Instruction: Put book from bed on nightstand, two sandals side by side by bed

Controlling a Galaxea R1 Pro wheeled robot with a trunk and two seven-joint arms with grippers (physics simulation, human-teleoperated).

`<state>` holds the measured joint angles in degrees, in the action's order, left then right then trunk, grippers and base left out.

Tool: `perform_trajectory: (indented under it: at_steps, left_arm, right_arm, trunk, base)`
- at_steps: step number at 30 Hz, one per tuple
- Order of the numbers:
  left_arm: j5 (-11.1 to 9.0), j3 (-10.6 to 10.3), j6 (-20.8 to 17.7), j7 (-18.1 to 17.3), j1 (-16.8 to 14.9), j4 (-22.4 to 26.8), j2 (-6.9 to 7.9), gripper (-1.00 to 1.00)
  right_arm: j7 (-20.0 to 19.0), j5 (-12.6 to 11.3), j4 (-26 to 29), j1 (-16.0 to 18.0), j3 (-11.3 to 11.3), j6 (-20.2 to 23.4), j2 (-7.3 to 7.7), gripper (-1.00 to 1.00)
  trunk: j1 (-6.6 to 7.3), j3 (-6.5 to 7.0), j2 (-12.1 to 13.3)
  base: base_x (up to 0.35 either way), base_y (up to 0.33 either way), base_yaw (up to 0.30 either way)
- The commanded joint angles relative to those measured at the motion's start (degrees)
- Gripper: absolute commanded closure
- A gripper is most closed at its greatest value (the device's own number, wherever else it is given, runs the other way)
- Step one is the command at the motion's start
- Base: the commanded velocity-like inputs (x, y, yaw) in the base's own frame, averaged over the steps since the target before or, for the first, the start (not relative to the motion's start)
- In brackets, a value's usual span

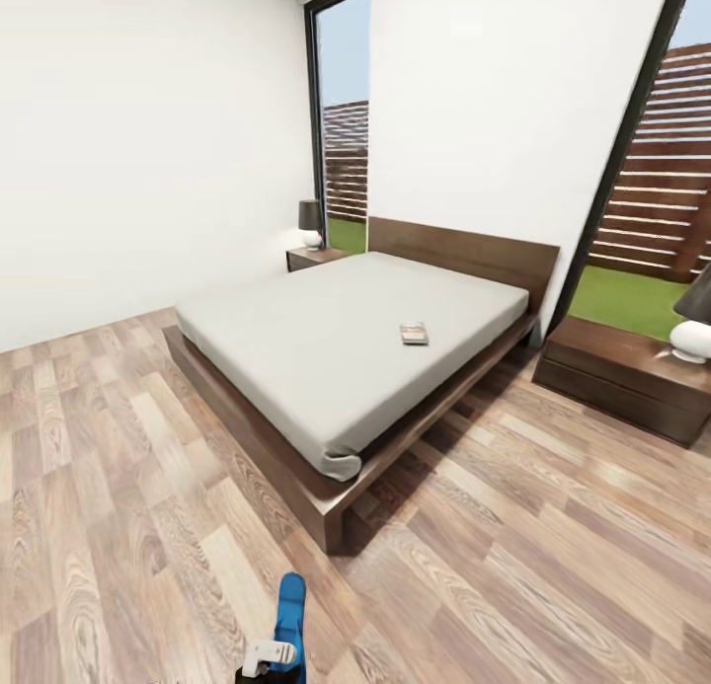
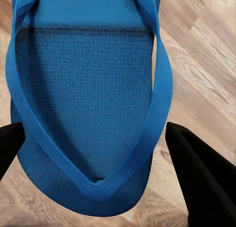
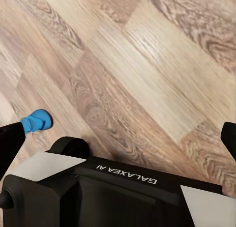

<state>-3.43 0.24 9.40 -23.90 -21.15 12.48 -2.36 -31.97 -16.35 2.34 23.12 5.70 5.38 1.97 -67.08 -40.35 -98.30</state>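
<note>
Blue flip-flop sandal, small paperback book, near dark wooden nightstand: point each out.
Blue flip-flop sandal (image 2: 83, 104): left wrist view, textured footbed.
Small paperback book (image 1: 415, 334): head view, cover.
Near dark wooden nightstand (image 1: 612, 358): head view, bare top.

White lettering "GALAXEA AI" stands upside down on the robot's black base (image 3: 125, 187) in the right wrist view. The book's (image 1: 414, 334) cover lettering is too small to read.

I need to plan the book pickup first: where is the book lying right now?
In the head view the book lies flat on the bed, on its right half, nearer the headboard than the foot.
</note>
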Motion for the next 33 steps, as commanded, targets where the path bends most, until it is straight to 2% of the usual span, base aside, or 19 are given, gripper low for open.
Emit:
perform_trajectory:
  at_steps: [1, 33]
  left_arm:
    - [-0.34, 0.02, 0.09, -0.18, -0.05, -0.09, -0.01, 1.00]
    - [-0.34, 0.02, 0.09, -0.20, -0.06, -0.09, -0.01, 1.00]
  right_arm:
    - [-0.13, -0.61, 0.12, -0.01, 0.46, 0.42, 0.01, -1.00]
    - [-0.13, -0.61, 0.12, -0.01, 0.46, 0.42, 0.01, -1.00]
  trunk:
    - [0.01, -0.05, -0.02]
    - [0.01, -0.05, -0.02]
  base:
    - [0.000, 0.000, 0.290]
    - [0.000, 0.000, 0.290]
